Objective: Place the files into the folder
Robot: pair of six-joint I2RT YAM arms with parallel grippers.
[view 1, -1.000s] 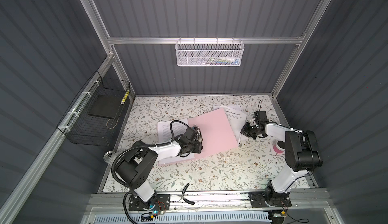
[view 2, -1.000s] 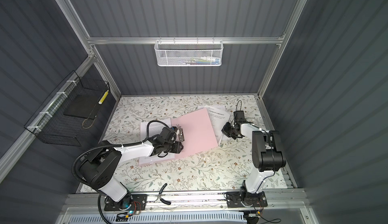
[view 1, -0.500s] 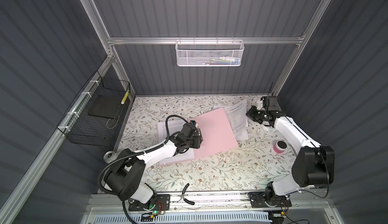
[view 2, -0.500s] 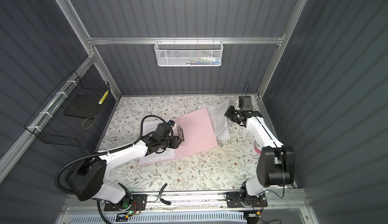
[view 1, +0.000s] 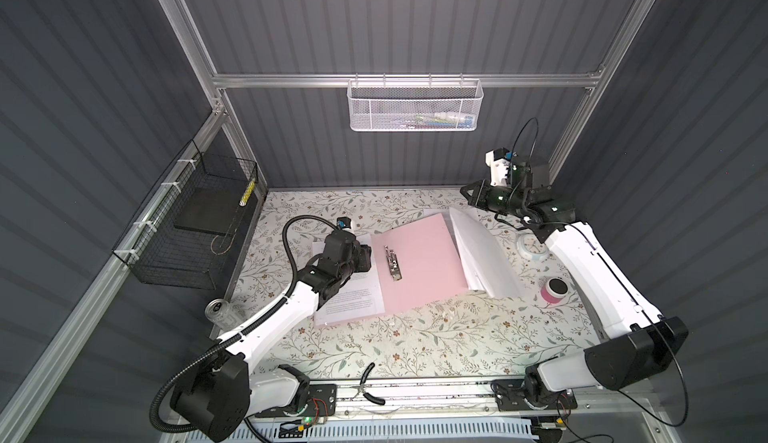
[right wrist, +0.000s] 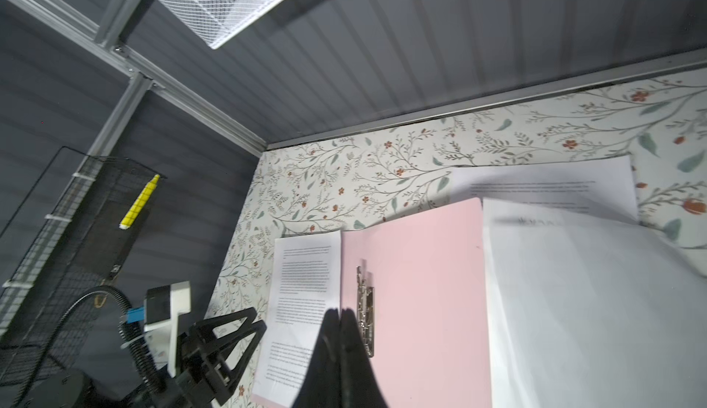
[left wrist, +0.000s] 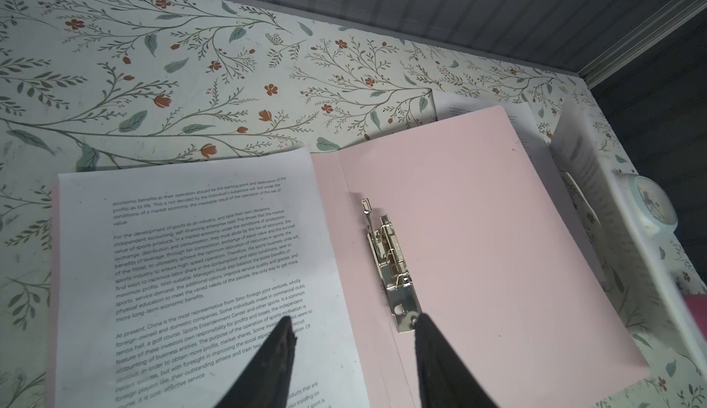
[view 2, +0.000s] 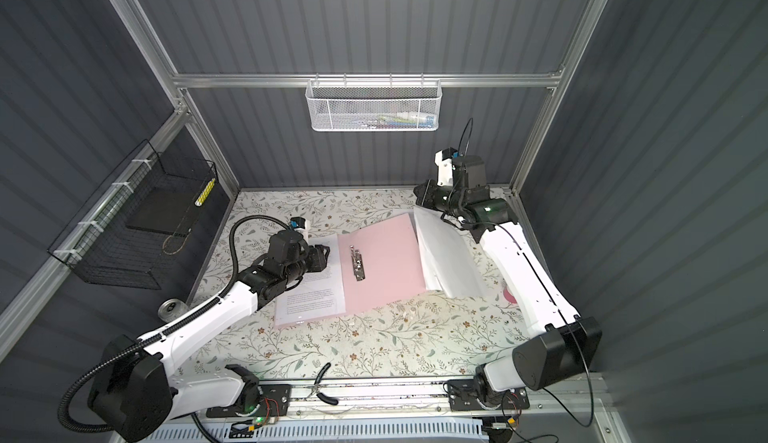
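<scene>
1. In both top views you have one pale pink folder point(view 1: 419, 266) lying open near the middle of the floral table point(view 1: 415, 337). One silver clip point(view 1: 392, 263) runs along its spine and one printed sheet point(view 1: 353, 295) lies on its left flap.
2. More white files point(view 1: 482, 254) lie curled just beside the folder's right edge. You cannot count them from here.
3. Your left gripper point(view 1: 365, 258) sits low over the printed sheet, beside the clip. Your right gripper point(view 1: 467, 196) is raised near the back wall, above the far corner of the loose files.
4. Around them you have one small white clock point(view 1: 532, 247), one pink tape roll point(view 1: 555, 289), one can point(view 1: 218, 314), one white mesh basket point(view 1: 413, 104) and one black wire basket point(view 1: 187, 229).
5. In the left wrist view your left gripper's two fingers point(left wrist: 281, 343) stand spread apart and hold nothing. One tip is over the sheet's text and the other is at the near end of the clip point(left wrist: 390, 264). Neither tip touches.
6. The folder's right flap point(left wrist: 478, 253) is bare pink here.
7. In the right wrist view your right gripper's two fingers point(right wrist: 331, 333) are pressed together, with nothing visible between them.
8. Here you can count three sheets. One is on the left flap point(right wrist: 306, 280). One lies flat past the folder's far right corner point(right wrist: 543, 184). One is blurred and overlaps the folder's right edge point(right wrist: 593, 310).
9. One yellow marker point(right wrist: 139, 201) sits in the black wire basket.
</scene>
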